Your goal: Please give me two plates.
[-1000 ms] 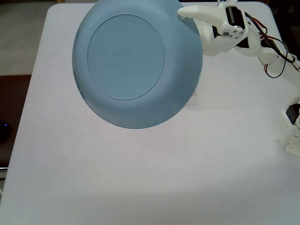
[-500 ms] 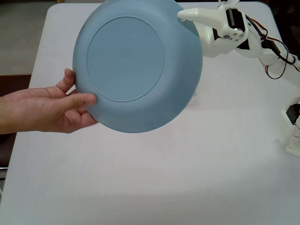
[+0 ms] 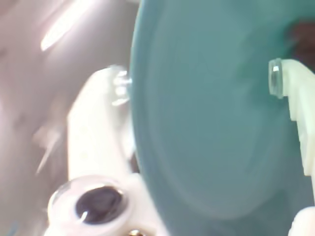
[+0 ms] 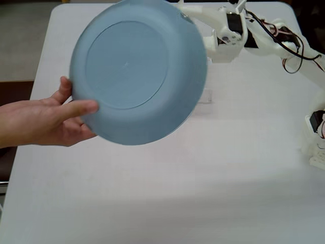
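Note:
A light blue plate (image 4: 134, 71) hangs in the air over the table, its flat round base facing the fixed camera. It is the only plate in view. A person's hand (image 4: 45, 122) reaches in from the left and grips the plate's left rim, thumb on the underside. My gripper (image 4: 184, 12) is at the plate's upper right rim. In the wrist view the plate (image 3: 211, 137) fills the space between the two white fingers (image 3: 98, 142), and my gripper (image 3: 197, 76) is shut on its rim.
The white table (image 4: 203, 178) lies under the plate. My white arm (image 4: 264, 38) with its wires runs along the table's top right, and its base (image 4: 316, 137) stands at the right edge.
The hand came in from the left and took the plate's left rim. Plate, hand and gripper have since shifted a little to the left.

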You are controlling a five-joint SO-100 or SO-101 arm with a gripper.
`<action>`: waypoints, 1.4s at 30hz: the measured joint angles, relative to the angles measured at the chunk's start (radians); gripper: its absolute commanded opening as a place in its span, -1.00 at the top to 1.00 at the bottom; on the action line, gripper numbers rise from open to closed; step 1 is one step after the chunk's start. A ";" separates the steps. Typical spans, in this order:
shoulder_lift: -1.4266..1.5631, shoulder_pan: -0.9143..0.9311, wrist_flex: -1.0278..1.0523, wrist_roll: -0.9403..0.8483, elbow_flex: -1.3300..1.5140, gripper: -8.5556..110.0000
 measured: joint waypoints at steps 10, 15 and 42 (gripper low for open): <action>0.202 0.169 0.172 -0.005 0.155 0.85; 0.230 0.287 0.261 0.029 0.175 0.86; -0.284 0.686 0.448 -0.206 -0.084 0.15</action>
